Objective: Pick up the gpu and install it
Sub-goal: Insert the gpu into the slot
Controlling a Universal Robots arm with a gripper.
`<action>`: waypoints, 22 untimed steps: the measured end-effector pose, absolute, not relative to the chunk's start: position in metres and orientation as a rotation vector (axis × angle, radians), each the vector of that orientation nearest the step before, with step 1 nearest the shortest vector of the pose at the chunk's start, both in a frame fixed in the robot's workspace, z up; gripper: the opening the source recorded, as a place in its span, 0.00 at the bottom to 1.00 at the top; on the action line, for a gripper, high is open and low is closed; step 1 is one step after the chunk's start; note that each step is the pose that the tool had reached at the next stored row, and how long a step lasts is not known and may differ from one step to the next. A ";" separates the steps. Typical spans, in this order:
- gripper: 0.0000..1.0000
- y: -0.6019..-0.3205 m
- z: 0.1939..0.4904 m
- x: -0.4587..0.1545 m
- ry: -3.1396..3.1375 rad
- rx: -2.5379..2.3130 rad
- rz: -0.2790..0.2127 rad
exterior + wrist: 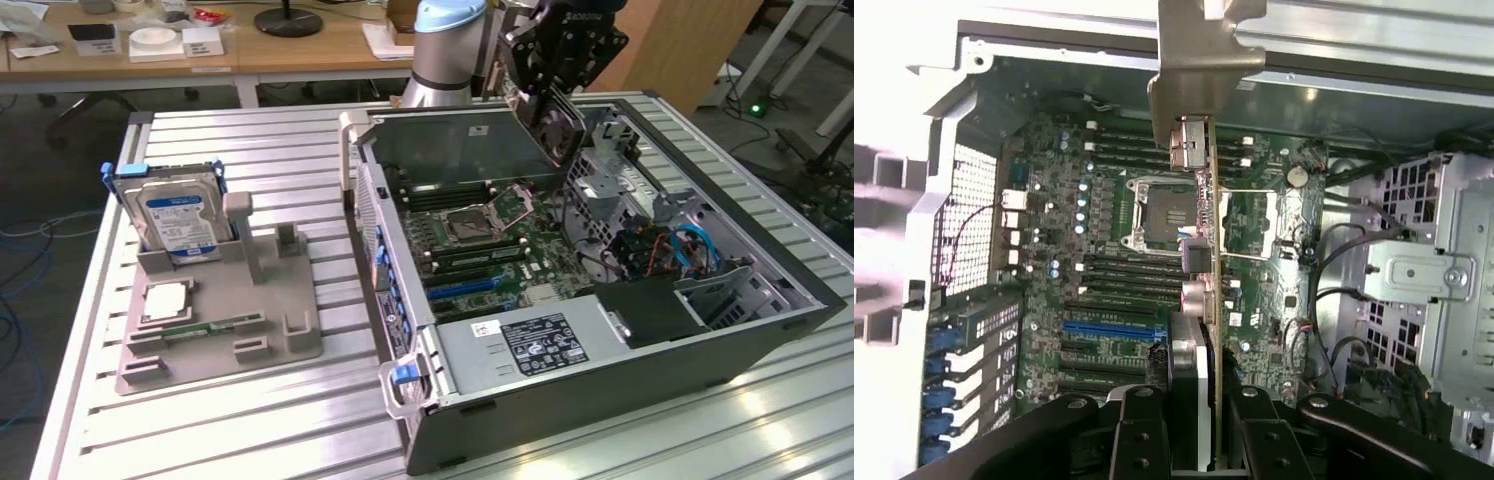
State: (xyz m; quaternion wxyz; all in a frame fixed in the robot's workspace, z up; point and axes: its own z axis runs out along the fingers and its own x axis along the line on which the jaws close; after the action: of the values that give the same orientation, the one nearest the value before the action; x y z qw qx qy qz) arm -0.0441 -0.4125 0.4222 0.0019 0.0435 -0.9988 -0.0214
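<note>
The gpu [1202, 250] is held clamped between the black fingers of the gripper [1199, 425], above the open computer case [747, 330] and clear of the boards inside it. In the wrist view the card is seen edge-on: a thin green circuit board with a dark, blocky face along one side and a flat silver metal bracket with a bent tab at the end far from the gripper. In the exterior view the card hangs upright below the gripper, over the far part of the case near the exterior view's right.

Beneath it the green motherboard [1104, 250] is laid out flat, marked by a square metal-framed processor socket [470, 228], rows of long narrow slots, and one blue slot. A boxy grey power supply [534, 345] with a black label is set at the near end of the case, and thin blue cables [694, 250] are looped beside perforated metal bays.

On the ribbed, shiny metal desk [267, 420], well apart on the exterior view's left, a matte grey moulded holder [287, 340] is placed. A silver hard drive [178, 215] with a blue-white label stands upright in it, and a narrow green memory stick [214, 328] stands on its long edge.
</note>
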 end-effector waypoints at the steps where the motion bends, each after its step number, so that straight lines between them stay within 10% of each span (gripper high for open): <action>1: 0.28 -0.412 0.422 -0.044 -3.133 0.151 -0.067; 22: 0.28 -0.413 0.422 -0.043 -3.117 0.327 -0.067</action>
State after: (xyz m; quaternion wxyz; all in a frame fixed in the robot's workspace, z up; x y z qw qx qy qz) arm -0.0432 -0.4128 0.4222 0.0032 0.1044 -0.9943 -0.0213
